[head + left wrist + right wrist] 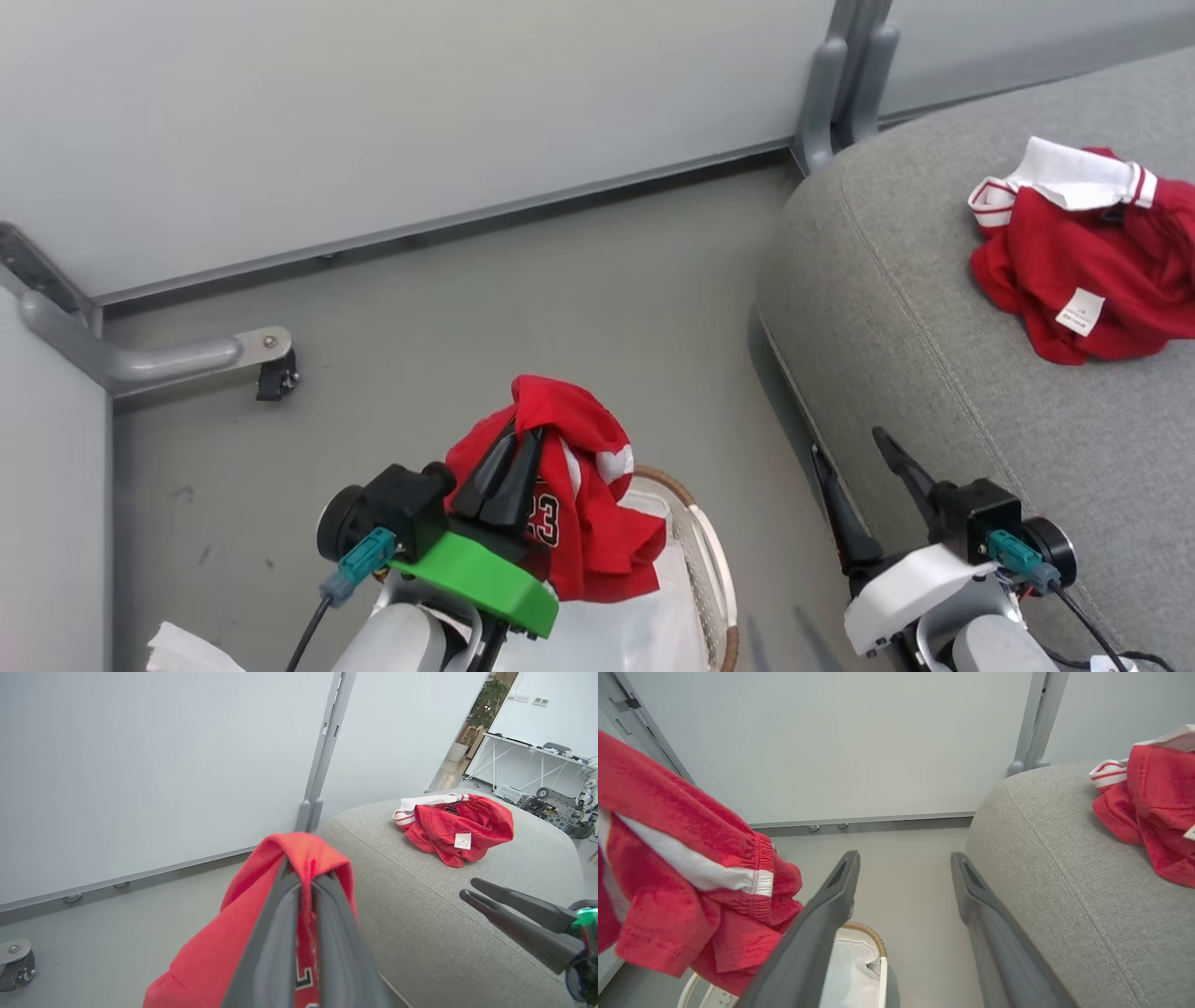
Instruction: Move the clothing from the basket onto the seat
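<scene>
There's the left gripper (526, 429) pinched tight on a red jersey (597, 523). The fabric is bunched over the fingertips and its length hangs straight down above the basket (714, 560). The right gripper (846, 441) is spread wide and empty, just beside the seat (896, 308). A second red garment (1083, 271) lies crumpled on that seat, white collar toward the wall (420, 112).

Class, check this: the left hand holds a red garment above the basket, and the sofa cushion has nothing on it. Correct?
Not quite. The left hand does hold a red garment above the basket, but the sofa cushion has a second red garment lying on it, as the head view shows.
</scene>
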Motion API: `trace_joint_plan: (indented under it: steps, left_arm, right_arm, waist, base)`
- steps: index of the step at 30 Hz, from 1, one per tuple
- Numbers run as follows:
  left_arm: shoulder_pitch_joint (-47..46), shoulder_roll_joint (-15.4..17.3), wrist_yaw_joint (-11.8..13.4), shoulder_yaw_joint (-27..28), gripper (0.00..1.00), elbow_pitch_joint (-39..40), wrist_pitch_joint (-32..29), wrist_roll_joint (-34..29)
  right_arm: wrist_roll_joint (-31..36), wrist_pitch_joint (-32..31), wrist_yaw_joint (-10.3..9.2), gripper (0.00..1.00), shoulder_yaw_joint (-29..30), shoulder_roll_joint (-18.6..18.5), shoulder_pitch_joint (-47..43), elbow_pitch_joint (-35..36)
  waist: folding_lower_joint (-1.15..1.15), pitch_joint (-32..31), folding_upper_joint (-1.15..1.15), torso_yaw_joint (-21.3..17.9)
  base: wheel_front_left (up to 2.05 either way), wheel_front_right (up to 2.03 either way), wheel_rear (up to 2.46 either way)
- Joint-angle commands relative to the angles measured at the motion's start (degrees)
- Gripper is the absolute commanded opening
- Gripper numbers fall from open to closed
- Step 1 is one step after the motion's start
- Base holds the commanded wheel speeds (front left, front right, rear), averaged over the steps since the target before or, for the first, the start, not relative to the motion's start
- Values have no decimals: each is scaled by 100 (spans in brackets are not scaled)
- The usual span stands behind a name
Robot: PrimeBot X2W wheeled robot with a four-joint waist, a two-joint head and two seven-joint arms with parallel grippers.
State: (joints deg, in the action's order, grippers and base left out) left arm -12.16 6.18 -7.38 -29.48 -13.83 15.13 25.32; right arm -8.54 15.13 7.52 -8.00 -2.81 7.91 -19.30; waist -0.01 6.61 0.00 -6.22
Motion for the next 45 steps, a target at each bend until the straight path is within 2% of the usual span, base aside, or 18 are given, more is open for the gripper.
trace_joint_plan:
  steps: [1, 9, 16, 29, 39, 40, 41, 42, 45]
  left_arm:
    - [77, -38, -21, 44, 0, 105, 2, -20]
    - [-243, -85, -22, 190, 0, 604, 2, -116]
    - [-360, -101, -22, 126, 0, 765, 2, -111]
    - [-498, -212, -22, -150, 0, 670, 2, -9]
    - [-623, -264, -22, -520, 0, 641, 2, 73]
    - [-625, -265, -22, -548, 0, 644, 2, 84]
    - [-620, -265, -22, -603, 0, 652, 2, 110]
    - [-619, -269, -22, -647, 0, 663, 2, 120]
    - [-617, -272, -22, -734, 0, 669, 2, 157]
  right_arm:
    - [14, 3, -6, 100, -3, -25, -147, -35]
    - [-57, 2, -6, 100, -198, -22, -433, -167]
    - [-107, 2, -6, 100, -800, -23, -585, -292]
    - [-259, 3, -6, 100, -2509, -27, 375, -318]
    - [-415, 2, -6, 98, -2725, -23, 900, -592]
    - [-457, 3, -6, 51, -2741, -23, 928, -619]
    - [-523, 3, -6, 37, -2736, -27, 949, -647]
    - [-559, 2, -6, 0, -2747, -27, 967, -666]
    - [-705, 2, -6, 0, -2723, -25, 1009, -660]
  waist:
    - [1, -476, 0, 391]
    - [1, -668, 0, 498]
    - [1, -783, 0, 564]
    - [1, -735, 0, 896]
    - [1, -704, 0, 1190]
    - [1, -704, 0, 1206]
    - [1, -705, 0, 1225]
    - [1, -707, 0, 1240]
    - [1, -708, 0, 1278]
  base:
    - [0, 0, 0]
    - [0, 0, 0]
    - [0, 0, 0]
    - [0, 0, 0]
    - [0, 0, 0]
    - [0, 0, 0]
    - [0, 0, 0]
    - [0, 0, 0]
    - [0, 0, 0]
